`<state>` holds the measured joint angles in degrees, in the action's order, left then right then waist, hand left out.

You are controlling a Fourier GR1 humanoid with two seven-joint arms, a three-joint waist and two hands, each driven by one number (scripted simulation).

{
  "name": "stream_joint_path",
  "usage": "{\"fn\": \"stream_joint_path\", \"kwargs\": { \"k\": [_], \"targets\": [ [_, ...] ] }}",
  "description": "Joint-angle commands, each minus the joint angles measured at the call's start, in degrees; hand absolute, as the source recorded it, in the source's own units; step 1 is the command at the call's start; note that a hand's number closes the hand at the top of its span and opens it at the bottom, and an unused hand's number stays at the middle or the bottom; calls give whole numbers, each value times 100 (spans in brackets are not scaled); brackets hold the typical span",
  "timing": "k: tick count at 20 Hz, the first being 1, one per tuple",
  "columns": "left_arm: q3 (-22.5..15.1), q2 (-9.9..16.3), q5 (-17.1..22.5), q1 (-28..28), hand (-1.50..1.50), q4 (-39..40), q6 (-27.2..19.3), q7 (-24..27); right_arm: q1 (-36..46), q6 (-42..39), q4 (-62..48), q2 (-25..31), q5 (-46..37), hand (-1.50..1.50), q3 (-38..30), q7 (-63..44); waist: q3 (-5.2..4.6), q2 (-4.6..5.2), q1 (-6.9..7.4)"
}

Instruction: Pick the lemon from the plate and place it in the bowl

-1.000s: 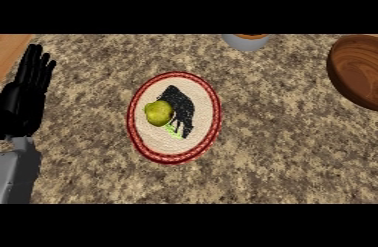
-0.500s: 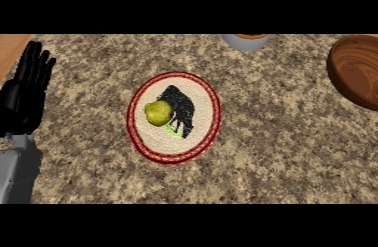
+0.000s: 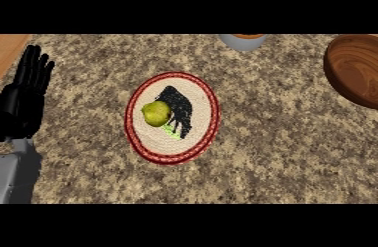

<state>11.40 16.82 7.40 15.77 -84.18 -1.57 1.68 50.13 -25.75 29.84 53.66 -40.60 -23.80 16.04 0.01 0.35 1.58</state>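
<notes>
lemon on plate, bowl apart

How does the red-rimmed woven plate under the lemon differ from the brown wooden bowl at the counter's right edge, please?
The red-rimmed woven plate is flat and pale tan with a red border and a black figure; the brown wooden bowl is deep, dark and plain. The plate shows whole near the middle of the counter; the bowl is cut off by the right edge. The plate carries the yellow-green lemon; nothing shows in the visible part of the bowl. Both are round.
</notes>
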Motion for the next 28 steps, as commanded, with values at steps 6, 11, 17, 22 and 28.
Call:
{"fn": "stream_joint_path", "kwargs": {
  "k": [6,11,17,22,28],
  "targets": [
    [237,171,125,161,0,349,188,173,-48,1428,-970,-550,-470,150,137,-508,8,52,23],
    [-16,-75,18,-154,0,-106,84,65,59,1590,-1553,-872,-56,-150,-310,-541,18,62,105],
    [197,221,150,206,0,84,205,-147,78,1929,-1598,-1124,692,-150,-1025,92,23,71,64],
    [-5,-52,64,-73,0,-259,82,-116,-46,2654,-1509,-771,1185,-150,-1641,421,28,67,98],
    [62,-20,126,-114,0,-225,152,-78,-252,2602,-1759,-35,1648,-150,-2199,305,29,77,62]
  ]
}}
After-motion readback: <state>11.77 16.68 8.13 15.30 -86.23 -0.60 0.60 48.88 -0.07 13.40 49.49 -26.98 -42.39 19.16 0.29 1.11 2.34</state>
